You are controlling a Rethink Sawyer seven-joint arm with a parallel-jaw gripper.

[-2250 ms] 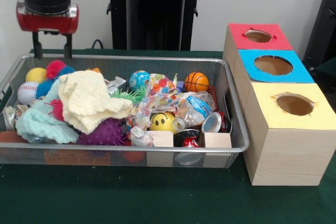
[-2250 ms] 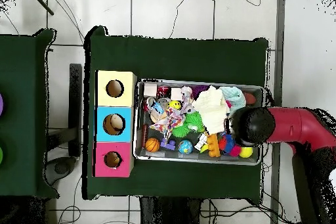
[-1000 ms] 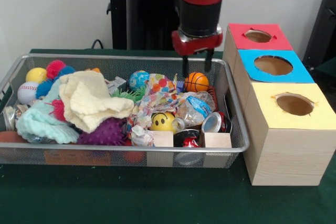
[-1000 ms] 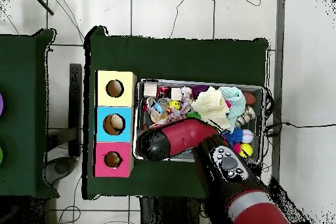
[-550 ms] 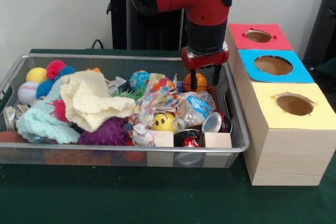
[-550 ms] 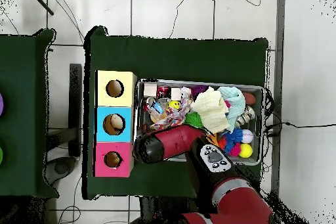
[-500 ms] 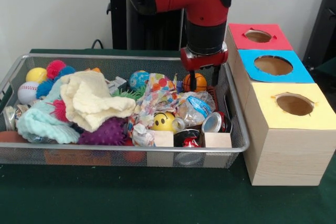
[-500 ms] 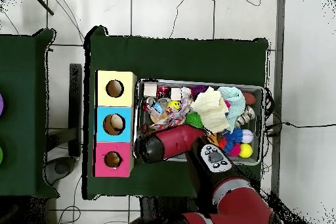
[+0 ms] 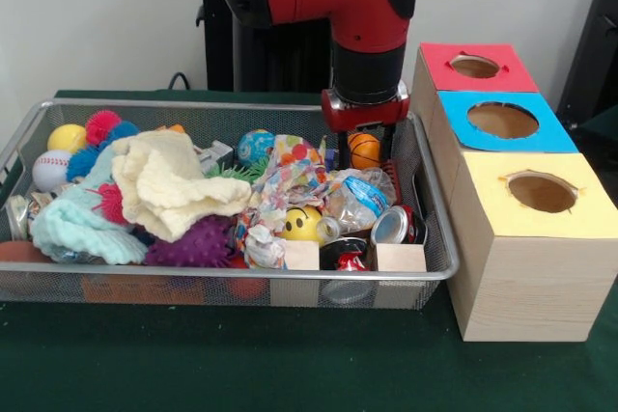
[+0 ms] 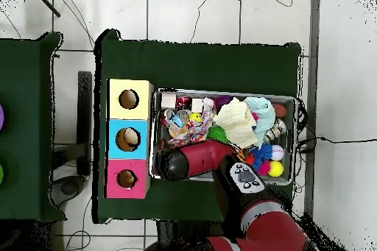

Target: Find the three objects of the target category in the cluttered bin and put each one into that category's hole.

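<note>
One small orange basketball [image 9: 364, 150] sits at the back of the wire bin [image 9: 436, 238], near the red box [image 9: 483, 84]. It looks light, round and a bit squishy, so it could roll; squeeze it across its middle. The gripper [image 9: 365, 153] fingers are apart, one on each side of the ball.

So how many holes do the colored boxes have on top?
3: one in the red box at the far end, one in the blue box in the middle, one in the yellow box nearest the camera. None look hidden.
</note>
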